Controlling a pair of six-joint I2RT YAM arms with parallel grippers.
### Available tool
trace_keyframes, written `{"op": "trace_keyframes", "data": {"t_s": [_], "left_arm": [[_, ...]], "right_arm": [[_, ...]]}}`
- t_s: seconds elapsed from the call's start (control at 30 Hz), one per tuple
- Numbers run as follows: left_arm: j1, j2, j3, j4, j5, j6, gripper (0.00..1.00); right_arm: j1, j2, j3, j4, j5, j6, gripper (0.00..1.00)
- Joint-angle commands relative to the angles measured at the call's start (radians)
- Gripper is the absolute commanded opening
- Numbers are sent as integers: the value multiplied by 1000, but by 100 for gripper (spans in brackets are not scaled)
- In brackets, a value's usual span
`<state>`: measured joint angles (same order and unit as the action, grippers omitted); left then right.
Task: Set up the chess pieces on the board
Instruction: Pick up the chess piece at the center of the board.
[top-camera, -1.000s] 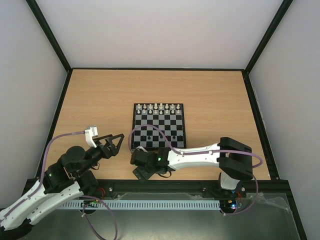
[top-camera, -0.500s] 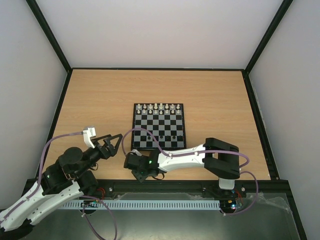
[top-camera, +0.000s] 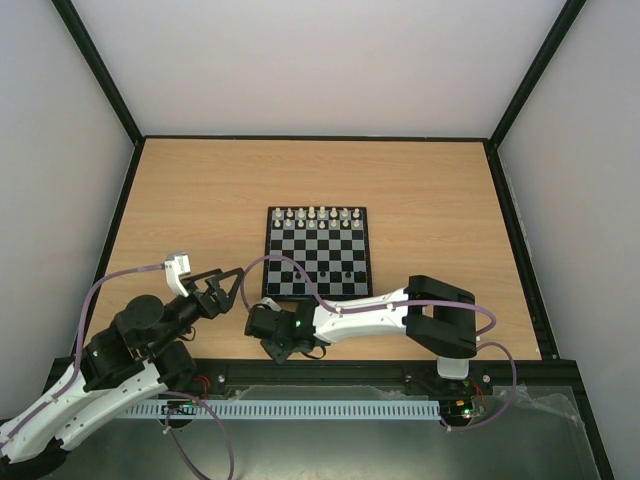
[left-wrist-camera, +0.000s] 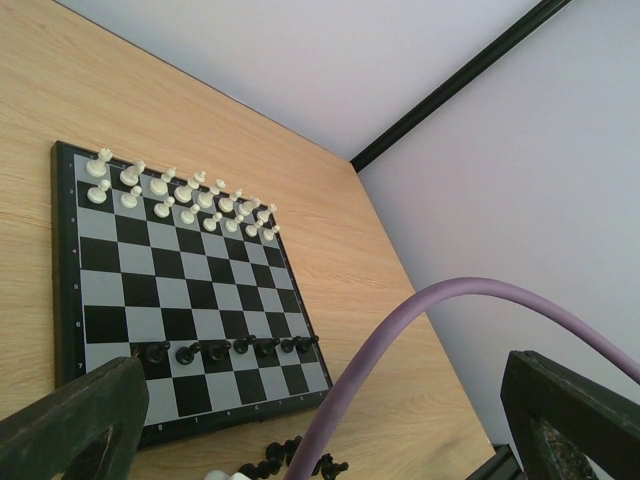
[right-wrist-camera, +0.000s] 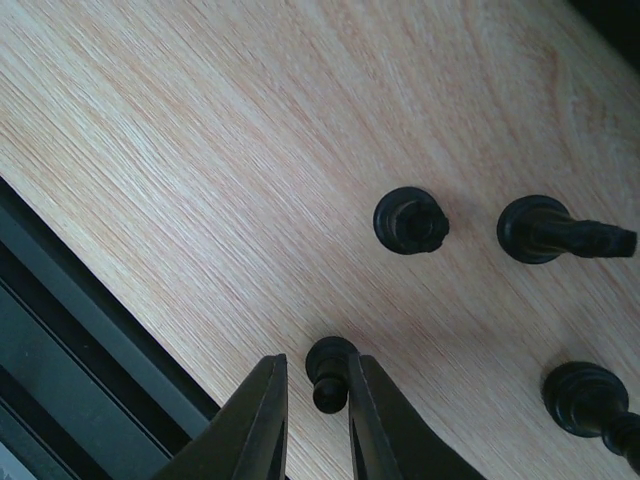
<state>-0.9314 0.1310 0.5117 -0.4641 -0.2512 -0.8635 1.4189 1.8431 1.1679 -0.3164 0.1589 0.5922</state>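
The board (top-camera: 318, 250) lies mid-table, with several dark chess pieces (left-wrist-camera: 230, 348) in a row on its near side. More dark pieces (left-wrist-camera: 290, 460) lie loose on the wood just in front of it. My right gripper (top-camera: 268, 330) points down among them, near the table's front edge. In the right wrist view its jaws (right-wrist-camera: 316, 375) have closed in on one upright dark pawn (right-wrist-camera: 330, 372); the right finger touches it. My left gripper (top-camera: 225, 285) hovers left of the board, wide open (left-wrist-camera: 320, 420) and empty.
White pieces (top-camera: 318, 213) fill the board's two far rows. Three other dark pieces (right-wrist-camera: 411, 220) (right-wrist-camera: 545, 230) (right-wrist-camera: 585, 395) rest on the wood close to the right jaws. The black front rail (right-wrist-camera: 80, 330) runs right beside them. A purple cable (left-wrist-camera: 420, 320) crosses the left wrist view.
My right arm slid left and nearer the front edge, and its jaws went from wide apart to tight around the pawn. The left arm barely shifted.
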Motion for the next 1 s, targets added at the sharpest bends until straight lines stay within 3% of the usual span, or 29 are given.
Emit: {"op": "trace_keyframes", "data": {"t_s": [0.0,0.23,0.57,0.97], "left_arm": [[-4,-10,23,-8,-1,11,99],[-3,-9,22,-5,0,11,99],[-3,-7,20,-4,-1,11,99],[-4,-7,19,-1,-3,15,99]], "right_arm": [[8,23,23,-48,25,12,16],[8,33,22,-50,27,10,15],[8,-2,8,-54,50,15,1],[5,-207,-42,-152,139,37,1]]}}
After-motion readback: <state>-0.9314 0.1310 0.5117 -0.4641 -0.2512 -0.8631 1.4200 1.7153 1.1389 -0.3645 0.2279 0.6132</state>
